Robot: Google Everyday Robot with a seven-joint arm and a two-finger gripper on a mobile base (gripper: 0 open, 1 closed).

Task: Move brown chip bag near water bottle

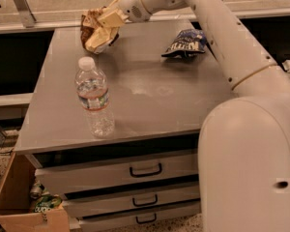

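Note:
The brown chip bag [95, 30], crinkled dark brown with a pale tan side, hangs in my gripper [106, 23] above the far left part of the grey table [150, 91]. The gripper is shut on the bag's upper part. The water bottle [94, 98], clear with a white cap and a coloured label band, stands upright near the table's front left, in front of and below the bag.
A small dark blue chip bag [186, 42] lies at the table's far right. My arm [232, 52] reaches across the right side. Drawers [145, 170] sit under the table. A cardboard box [24, 202] with cans stands on the floor at the lower left.

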